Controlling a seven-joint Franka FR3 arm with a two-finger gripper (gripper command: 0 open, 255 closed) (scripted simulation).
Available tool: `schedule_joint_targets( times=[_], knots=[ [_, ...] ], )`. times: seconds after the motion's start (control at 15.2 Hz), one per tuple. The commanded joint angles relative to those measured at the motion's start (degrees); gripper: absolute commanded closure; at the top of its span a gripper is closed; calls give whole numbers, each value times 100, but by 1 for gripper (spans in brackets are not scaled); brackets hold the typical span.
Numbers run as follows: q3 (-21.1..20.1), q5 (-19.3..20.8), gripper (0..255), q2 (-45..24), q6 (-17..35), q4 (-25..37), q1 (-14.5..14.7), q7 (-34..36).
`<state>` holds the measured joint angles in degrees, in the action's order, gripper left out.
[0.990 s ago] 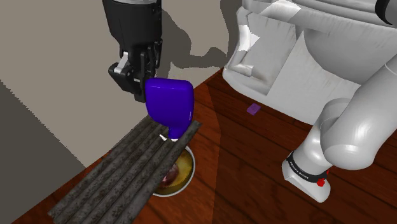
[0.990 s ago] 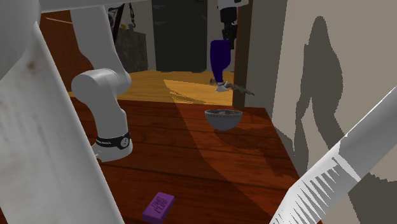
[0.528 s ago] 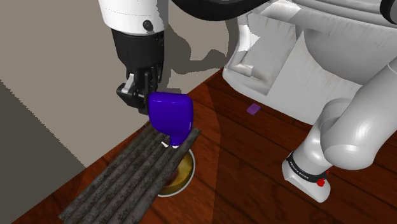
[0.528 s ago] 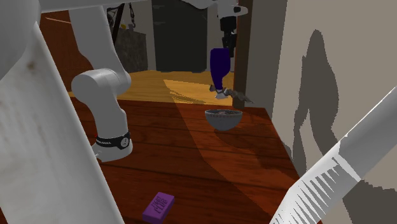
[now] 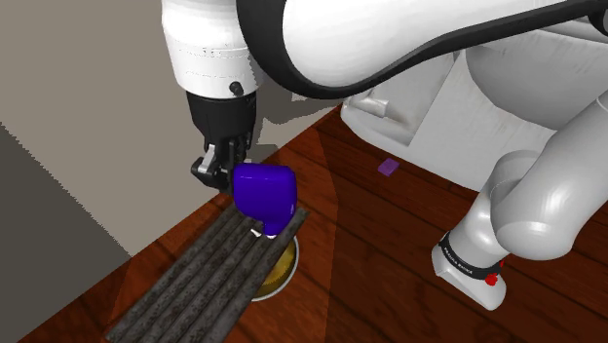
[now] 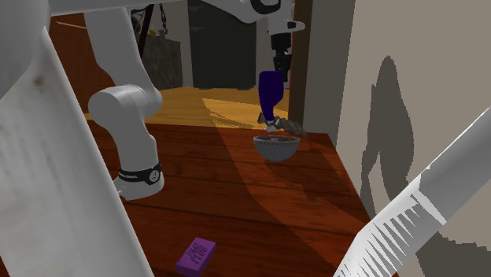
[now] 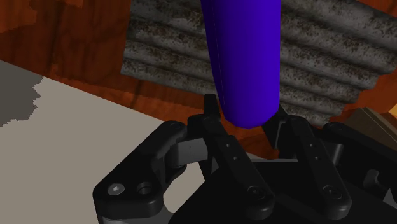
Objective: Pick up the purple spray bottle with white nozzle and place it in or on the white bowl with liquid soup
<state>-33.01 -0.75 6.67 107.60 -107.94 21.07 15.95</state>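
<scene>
My gripper [image 5: 222, 168] is shut on the base of the purple spray bottle [image 5: 265, 195], which hangs upside down with its white nozzle [image 5: 261, 233] pointing down. The nozzle rests against a dark ribbed mat [image 5: 200, 283] that hangs in the air and hides most of the bowl [image 5: 281, 271]; only a yellowish rim shows. In the second exterior view the bottle [image 6: 270, 93] hangs just above the bowl [image 6: 276, 147], under the gripper [image 6: 279, 64]. The wrist view shows both fingers [image 7: 213, 113] clasping the bottle [image 7: 245, 57] over the mat [image 7: 331, 57].
A small purple block [image 5: 389, 167] lies on the wooden floor farther back, also near the second exterior view's lower edge [image 6: 197, 256]. The arm's base [image 5: 470, 265] stands at the shoulder view's right. A grey wall [image 5: 88, 107] rises close behind the mat.
The gripper has come down with the bottle, towards the bowl. The ribbed mat has come down above the bowl, hiding more of its inside.
</scene>
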Motion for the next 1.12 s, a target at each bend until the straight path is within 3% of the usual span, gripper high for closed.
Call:
schedule_joint_targets(
  times=[0.0, 0.66, 0.73, 1.06],
  knots=[
    [-5, 20, 255, -35, 165, -128, -2, 8],
    [-12, 27, 255, -47, 345, -297, 2, 20],
    [-13, 28, 0, -48, 344, -296, 2, 20],
    [-12, 27, 0, -47, 345, -297, 2, 20]
  ],
)
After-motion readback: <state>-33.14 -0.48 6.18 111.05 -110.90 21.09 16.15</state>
